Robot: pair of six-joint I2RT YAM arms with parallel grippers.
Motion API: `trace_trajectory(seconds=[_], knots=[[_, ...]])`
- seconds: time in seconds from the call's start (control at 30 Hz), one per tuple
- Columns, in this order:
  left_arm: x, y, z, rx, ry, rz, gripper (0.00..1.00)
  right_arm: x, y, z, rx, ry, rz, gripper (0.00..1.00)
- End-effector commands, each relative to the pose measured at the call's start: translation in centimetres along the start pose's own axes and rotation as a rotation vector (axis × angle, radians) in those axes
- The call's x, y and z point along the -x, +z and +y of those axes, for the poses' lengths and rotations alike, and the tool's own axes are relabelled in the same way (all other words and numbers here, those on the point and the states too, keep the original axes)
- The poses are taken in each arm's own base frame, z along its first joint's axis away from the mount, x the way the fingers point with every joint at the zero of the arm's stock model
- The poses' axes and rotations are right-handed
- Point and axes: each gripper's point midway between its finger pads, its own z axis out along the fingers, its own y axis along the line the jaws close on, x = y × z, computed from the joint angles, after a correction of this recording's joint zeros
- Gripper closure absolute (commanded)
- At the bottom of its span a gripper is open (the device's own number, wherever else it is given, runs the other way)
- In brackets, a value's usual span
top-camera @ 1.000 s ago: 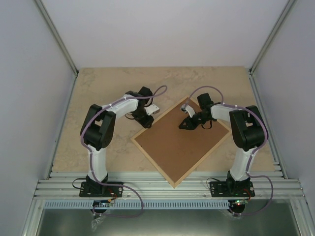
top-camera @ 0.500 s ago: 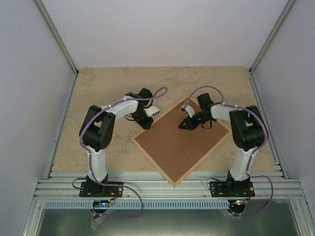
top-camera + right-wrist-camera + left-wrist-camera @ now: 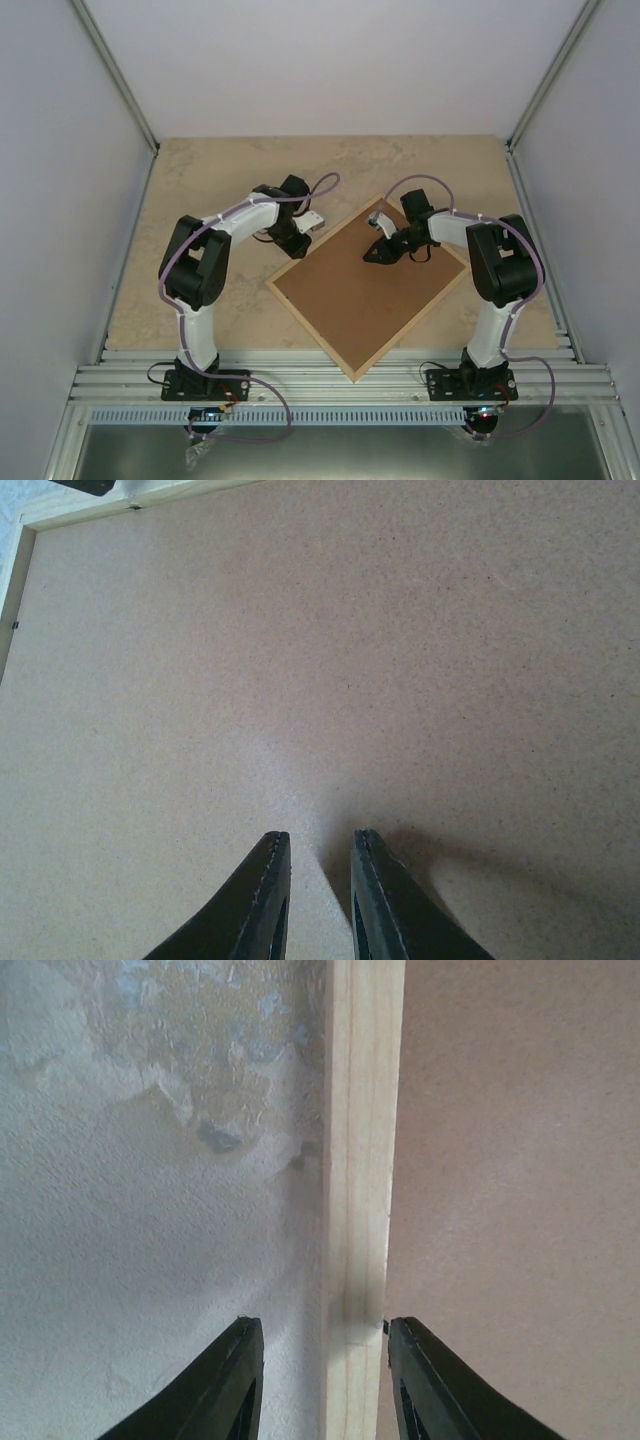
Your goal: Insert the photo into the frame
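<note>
Gently: my left fingers point(image 3: 232, 1385) stand open astride a slat of the frame point(image 3: 362, 1160) on the desk point(image 3: 150, 1210), empty. My right fingers point(image 3: 265, 900), barely parted and empty, are over the backing panel point(image 3: 400, 660). The photo is out of sight. I'd centre the slat before closing.

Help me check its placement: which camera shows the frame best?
Top external: the whole frame lies flat, diamond-wise, backing panel up. Left wrist shows one slat under the open left end effector; right wrist shows only a corner rim beyond the backing.
</note>
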Motion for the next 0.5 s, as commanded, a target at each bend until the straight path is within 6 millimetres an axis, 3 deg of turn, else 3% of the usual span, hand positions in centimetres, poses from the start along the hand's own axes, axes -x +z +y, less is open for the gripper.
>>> trace_trajectory(seconds=[0.0,0.47], knots=[[-0.8,0.4,0.6,0.036,0.0,0.027,0.62,-2.5,0.9,-2.6,-0.096,0.046,0.077,0.8],[-0.9,1.3,-0.7,0.012,0.011,0.038,0.63,-2.7,0.9,-2.6,-0.096,0.049,0.08,0.8]])
